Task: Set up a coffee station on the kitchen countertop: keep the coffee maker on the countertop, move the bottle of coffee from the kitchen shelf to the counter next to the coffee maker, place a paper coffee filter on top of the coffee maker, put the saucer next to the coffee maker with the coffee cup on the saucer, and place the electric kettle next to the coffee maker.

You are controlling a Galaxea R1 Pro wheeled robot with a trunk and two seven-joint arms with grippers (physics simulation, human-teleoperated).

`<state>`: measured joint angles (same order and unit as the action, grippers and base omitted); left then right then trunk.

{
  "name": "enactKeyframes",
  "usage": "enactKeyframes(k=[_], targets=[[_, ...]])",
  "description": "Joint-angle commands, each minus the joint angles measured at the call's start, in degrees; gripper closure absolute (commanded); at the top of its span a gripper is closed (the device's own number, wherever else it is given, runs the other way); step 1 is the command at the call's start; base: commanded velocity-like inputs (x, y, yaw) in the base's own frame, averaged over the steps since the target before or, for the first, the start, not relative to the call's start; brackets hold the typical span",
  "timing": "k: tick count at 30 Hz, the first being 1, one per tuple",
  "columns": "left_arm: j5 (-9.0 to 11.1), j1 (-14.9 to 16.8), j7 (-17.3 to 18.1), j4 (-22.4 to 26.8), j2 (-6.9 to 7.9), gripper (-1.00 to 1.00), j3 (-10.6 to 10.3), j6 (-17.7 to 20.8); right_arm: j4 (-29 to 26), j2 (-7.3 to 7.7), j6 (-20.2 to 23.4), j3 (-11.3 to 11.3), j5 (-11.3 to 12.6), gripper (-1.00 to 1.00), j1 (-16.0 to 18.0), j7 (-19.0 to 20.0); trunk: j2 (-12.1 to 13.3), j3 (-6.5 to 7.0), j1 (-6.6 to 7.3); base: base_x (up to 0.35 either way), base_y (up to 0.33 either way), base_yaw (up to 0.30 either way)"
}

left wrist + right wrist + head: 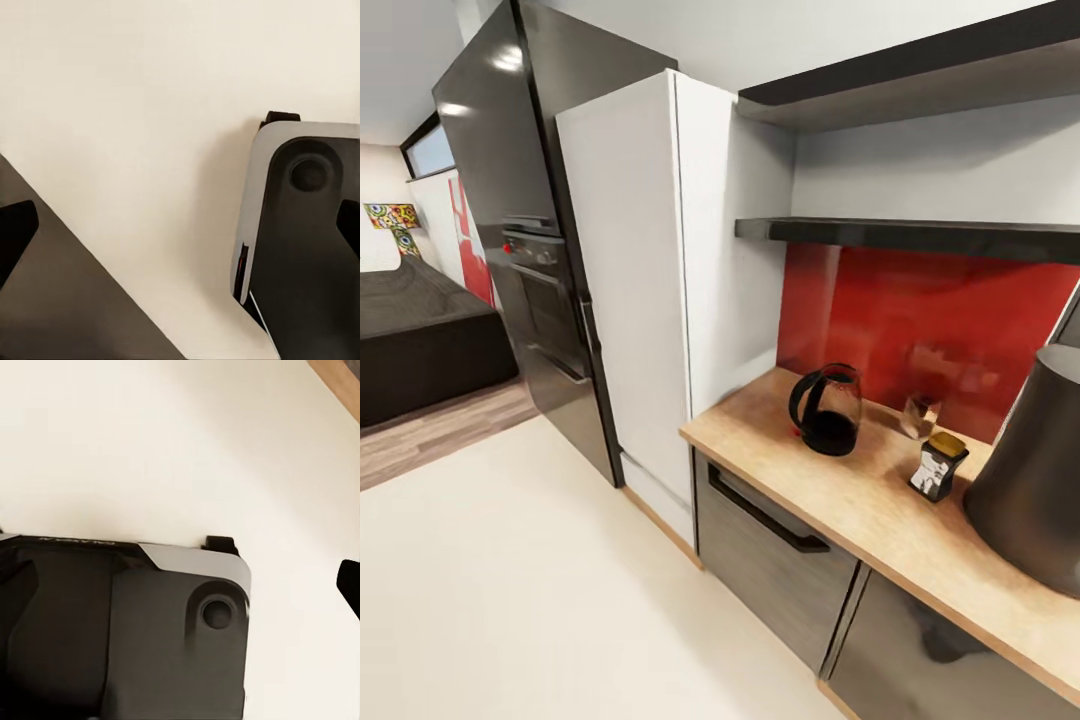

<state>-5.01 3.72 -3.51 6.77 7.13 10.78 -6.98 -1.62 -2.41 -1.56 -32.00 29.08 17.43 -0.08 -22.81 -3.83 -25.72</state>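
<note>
Here both wrists point down at the cream floor point(135, 112); either pincer's opening is unclear.

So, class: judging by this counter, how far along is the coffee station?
Done: the electric kettle and bottle of coffee stand on the kitchen countertop, beside the coffee maker. In hand: nothing visibly carried. Left: filter, saucer and cup aren't visibly placed; the coffee maker's top is out of frame.

White fridge point(650, 280) beside black oven tower point(535, 250) — red backsplash point(940, 320) behind.
</note>
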Motion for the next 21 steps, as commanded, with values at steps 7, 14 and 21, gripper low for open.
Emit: enactKeyframes(k=[7,14,21], targets=[[-0.53,0.06,-0.10,-0.09,-0.05,-1.00,0.37,-0.23,0.12,0.03,-0.11,-0.50,0.63,-1.00,0.06,0.24,-0.11,0.00,-0.06,0.283,0.234,-0.169],[-0.64,0.06,-0.10,-0.09,-0.44,-1.00,0.30,-0.23,0.05,0.03,-0.07,-0.44,0.63,-1.00,0.06,0.26,-0.11,0.04,-0.06,0.283,0.232,-0.267],[-0.70,0.06,-0.10,-0.09,-0.45,-1.00,0.25,-0.23,0.04,0.03,-0.07,-0.43,0.63,-1.00,0.06,0.26,-0.11,0.04,-0.06,0.285,0.217,-0.278]])
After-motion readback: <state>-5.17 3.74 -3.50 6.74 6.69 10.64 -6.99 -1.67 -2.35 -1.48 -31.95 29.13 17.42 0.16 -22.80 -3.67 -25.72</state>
